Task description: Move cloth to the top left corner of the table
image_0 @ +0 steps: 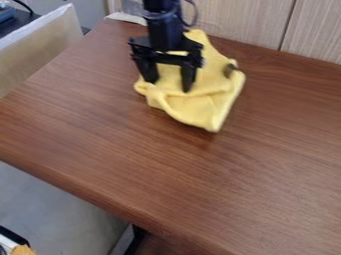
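Observation:
The black gripper (pixel 170 85) hangs over the upper left part of the table, its two fingers apart, so it is open. Beneath and behind it lies the yellow cloth (pixel 203 102), crumpled and folded, with one corner pointing toward the front. Both fingertips are over the cloth's left part; whether they touch it I cannot tell. Part of the cloth is hidden behind the gripper. A small dark thing (pixel 230 69) shows at the cloth's right side.
The brown wooden table (pixel 133 159) has its left edge running from the upper left down to the front. A pale wood-grain wall (pixel 250 22) stands along the back. Beyond the left edge is a pale panel (pixel 40 50).

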Robot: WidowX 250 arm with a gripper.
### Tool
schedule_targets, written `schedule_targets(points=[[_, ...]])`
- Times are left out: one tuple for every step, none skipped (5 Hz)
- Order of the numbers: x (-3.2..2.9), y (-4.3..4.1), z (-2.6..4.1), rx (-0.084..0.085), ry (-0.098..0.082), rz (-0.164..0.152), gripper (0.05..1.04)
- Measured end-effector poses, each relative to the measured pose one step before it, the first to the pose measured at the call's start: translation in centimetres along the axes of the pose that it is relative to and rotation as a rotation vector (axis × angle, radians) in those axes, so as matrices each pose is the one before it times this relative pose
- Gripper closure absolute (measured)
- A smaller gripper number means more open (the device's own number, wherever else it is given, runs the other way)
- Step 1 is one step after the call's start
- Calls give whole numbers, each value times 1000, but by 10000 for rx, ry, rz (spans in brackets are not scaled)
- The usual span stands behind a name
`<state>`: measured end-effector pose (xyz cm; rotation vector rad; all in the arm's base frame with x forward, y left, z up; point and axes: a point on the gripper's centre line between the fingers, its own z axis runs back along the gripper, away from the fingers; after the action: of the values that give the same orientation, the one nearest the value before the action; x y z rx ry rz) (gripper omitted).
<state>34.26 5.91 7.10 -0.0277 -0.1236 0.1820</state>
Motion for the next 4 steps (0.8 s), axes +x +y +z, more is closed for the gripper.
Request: schedule_targets(points=[[909, 2300, -57, 268, -28, 699, 85], [521, 2583, -70, 267, 52, 714, 85], [436, 2136, 78, 204, 29, 599, 85], [-65, 1319, 143, 156, 77, 373, 84]])
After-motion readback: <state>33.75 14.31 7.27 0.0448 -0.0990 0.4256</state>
